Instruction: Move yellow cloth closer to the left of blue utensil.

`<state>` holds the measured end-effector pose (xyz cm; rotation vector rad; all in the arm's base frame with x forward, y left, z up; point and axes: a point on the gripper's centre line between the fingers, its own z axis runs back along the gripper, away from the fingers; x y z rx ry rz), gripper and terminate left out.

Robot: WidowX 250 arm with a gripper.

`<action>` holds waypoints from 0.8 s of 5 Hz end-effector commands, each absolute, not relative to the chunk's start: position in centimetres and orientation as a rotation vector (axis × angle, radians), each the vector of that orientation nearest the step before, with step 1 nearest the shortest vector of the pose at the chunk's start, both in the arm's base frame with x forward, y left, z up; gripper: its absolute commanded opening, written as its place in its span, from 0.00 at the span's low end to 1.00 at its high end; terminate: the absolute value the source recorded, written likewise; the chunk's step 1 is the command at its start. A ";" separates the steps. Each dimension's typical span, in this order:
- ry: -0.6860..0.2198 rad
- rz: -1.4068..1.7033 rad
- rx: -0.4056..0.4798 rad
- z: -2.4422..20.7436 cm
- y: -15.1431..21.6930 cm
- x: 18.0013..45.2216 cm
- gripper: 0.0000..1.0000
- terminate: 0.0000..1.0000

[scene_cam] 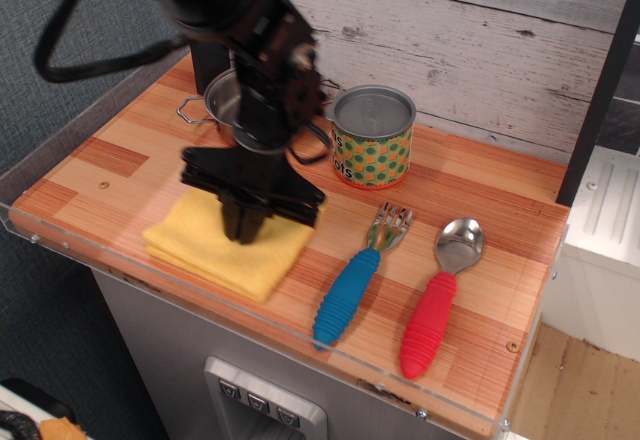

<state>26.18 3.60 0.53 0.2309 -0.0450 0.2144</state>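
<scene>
Claw [243,228] presses yellow cloth [230,247] just left of blue utensil [358,276].

1. The yellow cloth [225,250] is soft, matt fabric.
2. The blue utensil [358,277] has a ribbed plastic handle and shiny metal tines.
3. The counter [480,210] is smooth striped wood.
4. The gripper [243,228] is matt black.

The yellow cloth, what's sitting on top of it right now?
Only the claw presses down on the yellow cloth. The patch of cloth beneath its black body is covered, but the closed fingers can be seen.
</scene>
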 end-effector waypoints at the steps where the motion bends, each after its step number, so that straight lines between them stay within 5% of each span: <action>1: -0.053 0.255 0.191 0.7 2.8 26.6 0.00 0.00; 4: -0.074 0.255 0.205 1.9 3.2 26.9 0.00 0.00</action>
